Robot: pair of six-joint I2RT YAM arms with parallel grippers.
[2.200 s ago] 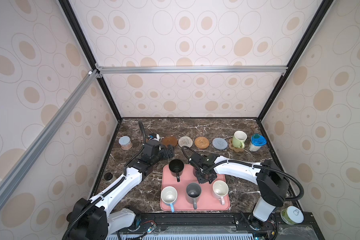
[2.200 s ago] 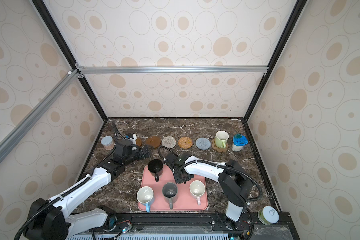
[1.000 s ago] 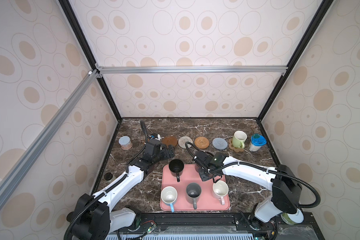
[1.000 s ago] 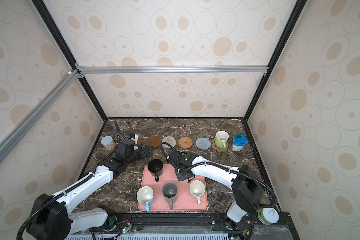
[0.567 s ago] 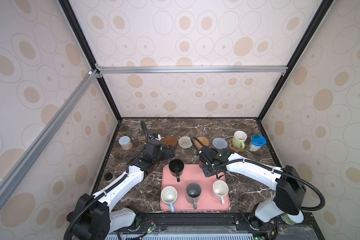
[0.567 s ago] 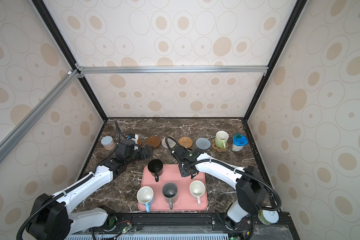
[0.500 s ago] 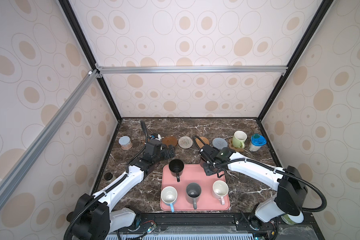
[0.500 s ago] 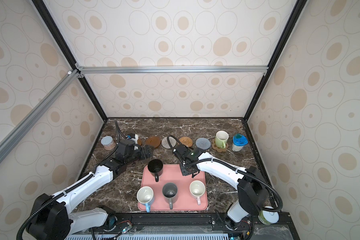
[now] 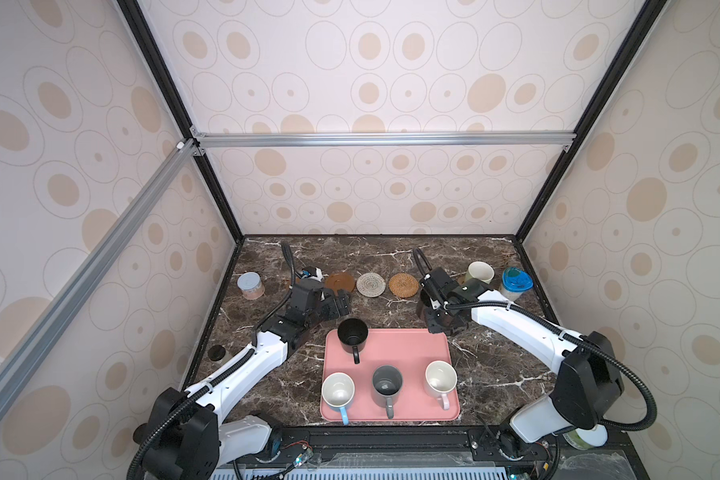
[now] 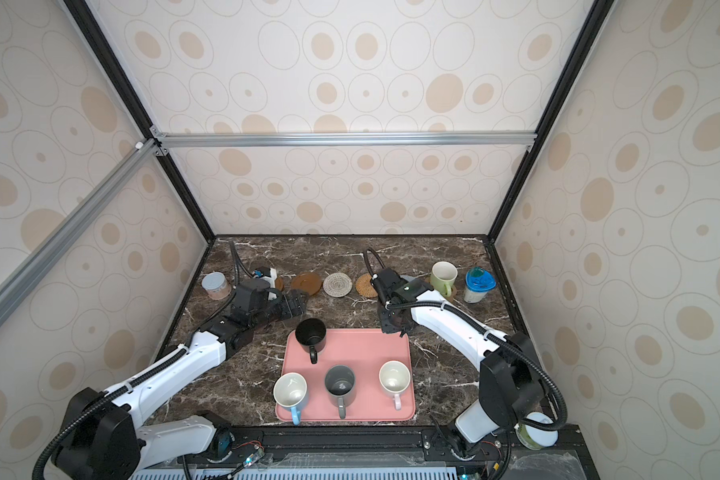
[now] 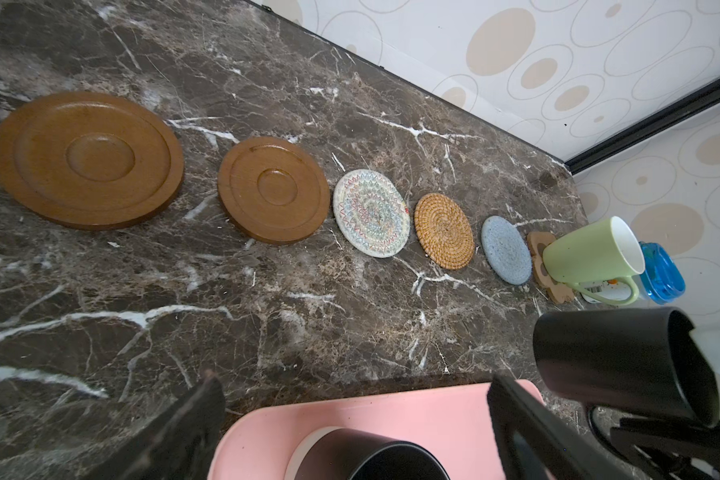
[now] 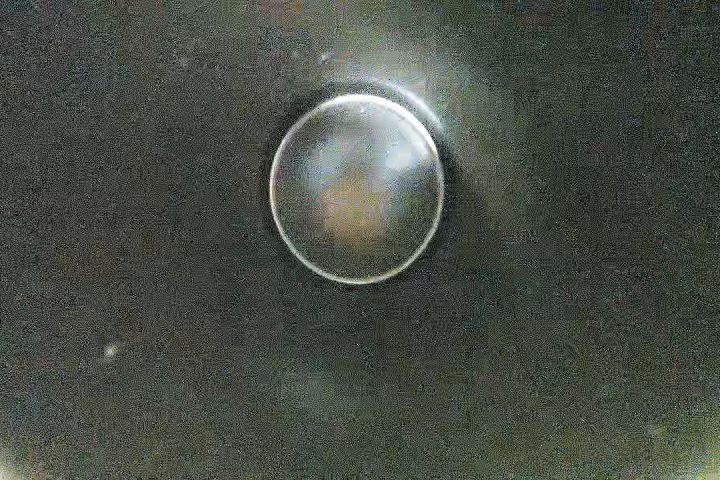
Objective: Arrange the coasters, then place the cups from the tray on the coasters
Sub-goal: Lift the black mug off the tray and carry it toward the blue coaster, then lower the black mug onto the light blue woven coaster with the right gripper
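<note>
The black cup [image 11: 624,361] is gripped by the right hand [image 9: 438,320], which is closed tight on it. It sits just off the far right corner of the pink tray [image 9: 391,345], near the grey-blue coaster [image 11: 507,249]. Whether its base touches the table [image 9: 391,257] I cannot tell. The right wrist view shows only the cup's dark glossy inside and round bottom.

The grey-blue coaster, a flat speckled disc, lies bare. Just beside it the paw-shaped coaster [image 11: 543,266] carries the light green cup [image 9: 479,272]. The same row runs along the far side of the table with small gaps between the pieces. It holds the coiled rattan coaster [image 9: 404,284], the zigzag-stitched cream coaster [image 9: 371,284], a wooden coaster [image 11: 273,189] and a second wooden coaster [image 11: 86,160]. Both wooden ones are ringed brown discs.

A bare strip of dark, white-veined marble separates this row from the tray's far edge. The tray has rounded corners and a low rim, and its middle is open. The second black cup [image 9: 352,332] stands at its far left corner. Along the near edge stand the blue-handled cup [image 9: 337,392], the grey cup [image 9: 386,384] and the pink-handled cup [image 9: 439,378], all apart from one another.

The left hand [image 9: 341,305] hovers wide open by that far left corner, touching nothing. A lidded jar [image 9: 250,285] and a blue-lidded container [image 9: 515,283] stand at the ends of the row.
</note>
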